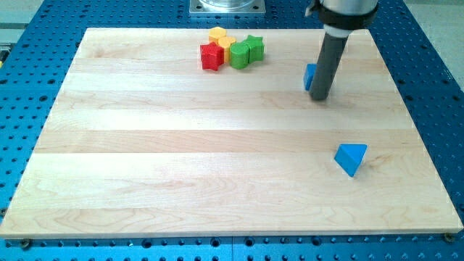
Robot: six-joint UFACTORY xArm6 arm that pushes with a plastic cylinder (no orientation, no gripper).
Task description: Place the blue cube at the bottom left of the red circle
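My tip point(320, 98) rests on the board at the view's upper right. A blue block point(309, 76) peeks out from the left side of the rod, touching it; most of it is hidden, so its shape is unclear. A red block point(211, 56) with a jagged outline sits at the view's top centre, far to the left of my tip. A blue triangular block point(351, 158) lies alone at the view's lower right, below my tip.
Beside the red block is a tight cluster: a yellow hexagon point(217, 34), a second yellow block point(226, 46), a round green block point(240, 56) and a green star point(254, 47). The wooden board point(145, 159) lies on a blue perforated table.
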